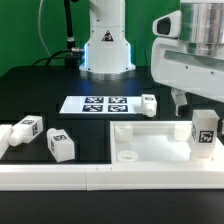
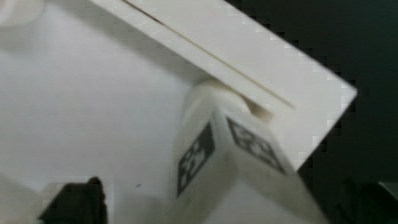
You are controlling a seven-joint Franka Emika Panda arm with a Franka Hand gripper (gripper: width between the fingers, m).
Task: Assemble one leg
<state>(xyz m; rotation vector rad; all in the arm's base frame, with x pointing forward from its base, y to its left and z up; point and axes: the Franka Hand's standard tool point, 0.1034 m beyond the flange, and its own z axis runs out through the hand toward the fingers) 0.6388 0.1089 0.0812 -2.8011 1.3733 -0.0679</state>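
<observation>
Beneath the claw: the leg (image 1: 204, 133) stands upright on the panel (image 1: 150, 143), at the panel's edge on the exterior view's right, with its tag faces showing.
Claw (image 1: 198, 108): released. It hovers just above the leg. In the wrist view the one dark fingertip (image 2: 79, 198) that shows plainly stands clear of the leg (image 2: 228, 150), with bare panel between them.
Other fingertip: lost against the dark edge of the wrist view, so I cannot tell where it is.
Leg's seat: its far end sits close against the panel's raised rim (image 2: 231, 60). Whether it is fixed there cannot be told.
Panel: flat and white, it lies on the bench (image 1: 40, 90) under the claw and reaches away toward the exterior view's left.
Spare leg (image 1: 149, 104): near the claw, on the bench beyond the panel, just beside the marker board (image 1: 103, 104).
Far legs: the tagged leg (image 1: 25, 128) and the end leg (image 1: 60, 146) lie well apart from the claw, at the exterior view's left.
</observation>
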